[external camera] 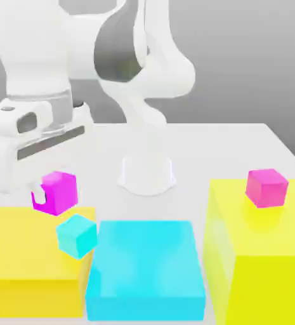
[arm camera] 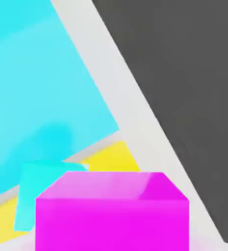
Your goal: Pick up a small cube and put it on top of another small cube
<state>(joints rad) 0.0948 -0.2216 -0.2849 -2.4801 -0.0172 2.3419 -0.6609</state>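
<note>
I've got the gripper (external camera: 46,193) clenched on one small cube (external camera: 59,192), lifted over the left yellow block (external camera: 23,247) — carry step. Next: cross to the other small cube (external camera: 267,187) on the right yellow block (external camera: 264,254) — align, lower.

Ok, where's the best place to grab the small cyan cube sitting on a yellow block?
Pinch two opposite side faces of the small cyan cube, coming straight down from above. It sits turned on the yellow block, so probably rotate the end effector to match; it holds a magenta cube now.
</note>
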